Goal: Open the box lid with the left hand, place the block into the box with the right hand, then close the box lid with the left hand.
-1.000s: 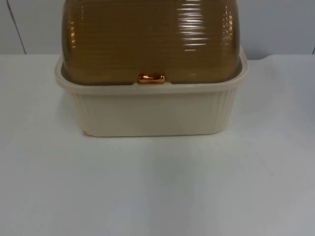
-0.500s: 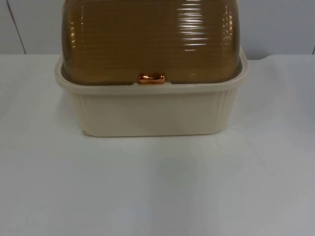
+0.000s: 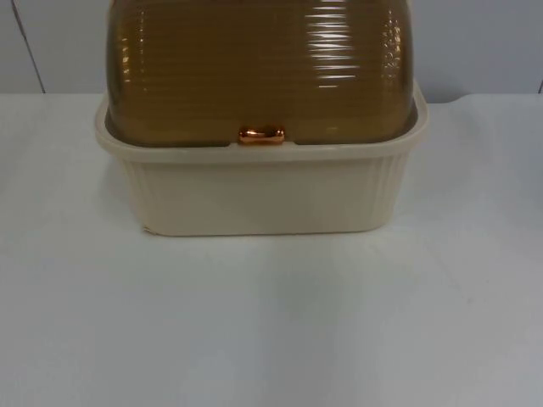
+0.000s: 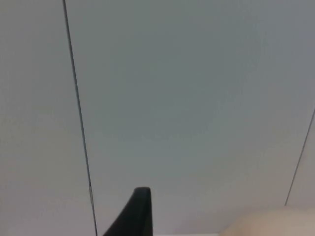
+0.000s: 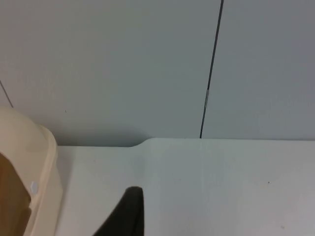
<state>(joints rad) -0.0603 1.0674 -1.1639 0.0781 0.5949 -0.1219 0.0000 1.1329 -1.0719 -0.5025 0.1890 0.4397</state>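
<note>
**Box shut on tabletop, both arms waiting out of the top view**

Landmark: the cream box [image 3: 259, 191].

Nearest the top camera, in front of the box, is bare white tabletop [image 3: 271, 322]. The box stands on it square to the camera, its long axis running side to side, its ribbed front wall facing forward. A small chip or mark sits at the bottom corner of that front wall on the left-arm side.

The translucent brown lid [image 3: 259, 72] is down, its lower edge seated inside the box rim. It is domed and ribbed, the ribs running along the long axis. The copper-coloured handle [image 3: 260, 135] sits at the middle of the lid's front edge, just above the rim, pointing forward.

Behind the box the tabletop ends at the grey partition wall [image 3: 475, 42].

Left gripper [image 4: 140, 216]: one black fingertip shows against the wall, with a pale blurred edge of the box [image 4: 268, 223] off to one side. Jaws: cannot tell how far open; nothing seen held or touched.

Right gripper [image 5: 128, 214]: one black fingertip over the tabletop, beside the box end, where cream rim and brown lid show. Jaws: cannot tell; nothing seen held or touched.
</note>
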